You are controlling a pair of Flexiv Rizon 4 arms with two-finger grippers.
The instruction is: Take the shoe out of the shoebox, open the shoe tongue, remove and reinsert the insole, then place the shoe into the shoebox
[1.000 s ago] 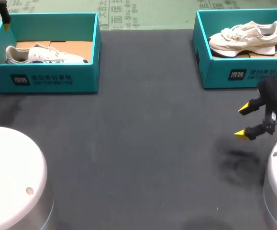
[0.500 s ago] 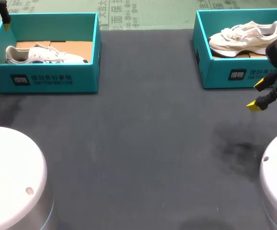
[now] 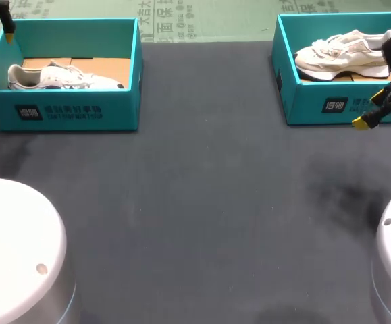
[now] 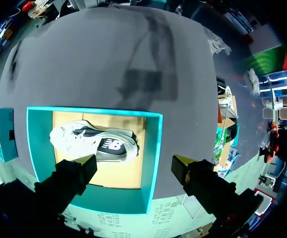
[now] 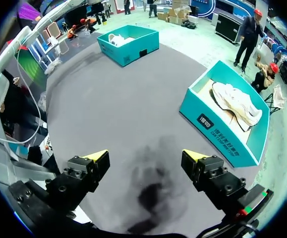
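A teal, open shoebox (image 3: 73,111) near the table's far left corner holds a white-and-grey shoe (image 3: 60,77) lying on its side. A second teal shoebox (image 3: 310,104) at the far right corner holds a cream shoe (image 3: 347,52).

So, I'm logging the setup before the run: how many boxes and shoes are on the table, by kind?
Boxes: 2, the left box and the right box
Shoes: 2, the left shoe and the right shoe, one in each box
Total: 4
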